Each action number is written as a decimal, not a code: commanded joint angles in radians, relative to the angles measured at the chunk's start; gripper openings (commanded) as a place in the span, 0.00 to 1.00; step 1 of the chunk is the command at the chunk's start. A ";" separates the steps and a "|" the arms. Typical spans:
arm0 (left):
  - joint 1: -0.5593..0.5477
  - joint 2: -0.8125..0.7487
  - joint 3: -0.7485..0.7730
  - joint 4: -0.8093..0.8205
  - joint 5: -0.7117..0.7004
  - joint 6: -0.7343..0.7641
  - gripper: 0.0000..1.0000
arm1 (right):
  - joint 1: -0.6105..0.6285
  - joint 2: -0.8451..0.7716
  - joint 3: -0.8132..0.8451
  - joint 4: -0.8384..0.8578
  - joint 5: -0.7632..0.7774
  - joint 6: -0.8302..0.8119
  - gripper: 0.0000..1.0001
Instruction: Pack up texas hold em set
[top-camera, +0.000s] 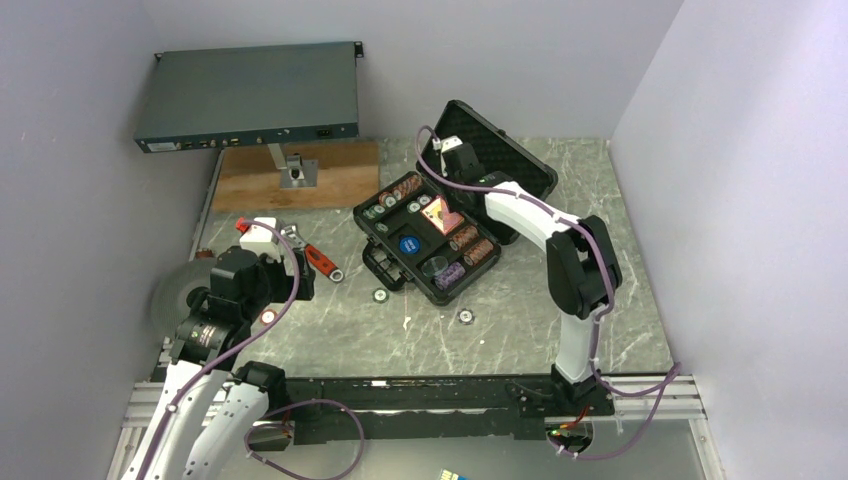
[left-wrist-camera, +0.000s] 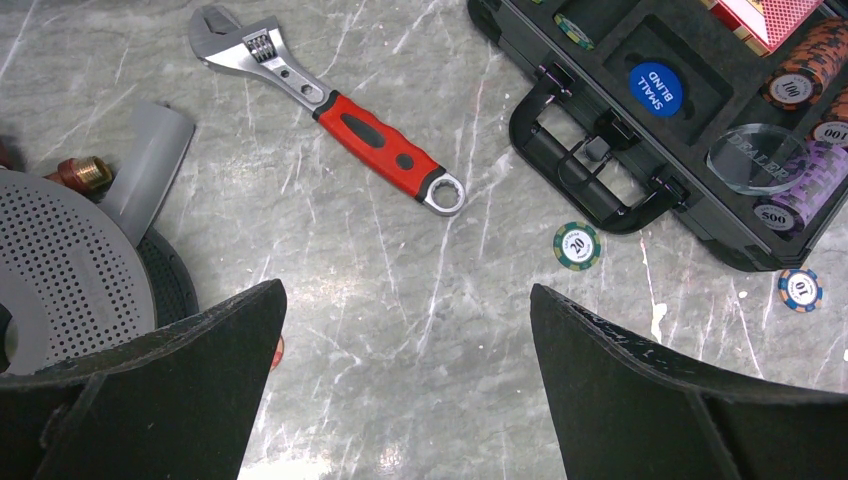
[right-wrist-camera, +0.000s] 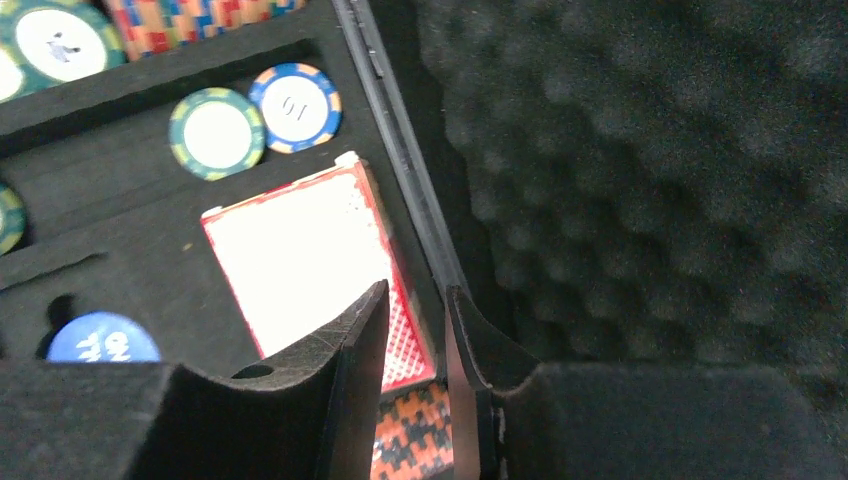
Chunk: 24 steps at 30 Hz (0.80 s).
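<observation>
Right jaws astride edge of card deck

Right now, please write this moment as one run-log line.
left pincer: open, above table near wrench | right pincer: narrow gap at card deck edge in case, grip unclear | loose chips on table

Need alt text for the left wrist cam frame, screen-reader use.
The left tool, jaws wide open and holding nothing, hangs over a grey marbled table. Ahead lie a red-handled wrench, a loose green 20 chip and a blue 10 chip, beside the open black case at upper right. A perforated grey disc sits at left.
</observation>
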 joint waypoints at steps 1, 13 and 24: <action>0.005 -0.007 0.008 0.029 0.002 0.006 0.99 | -0.016 0.062 0.061 0.027 0.061 0.031 0.29; 0.005 0.004 0.009 0.030 0.006 0.006 0.99 | 0.060 0.111 -0.056 0.046 0.007 0.080 0.25; 0.005 -0.003 0.008 0.029 0.004 0.005 0.99 | 0.047 0.093 -0.168 0.070 0.065 0.107 0.26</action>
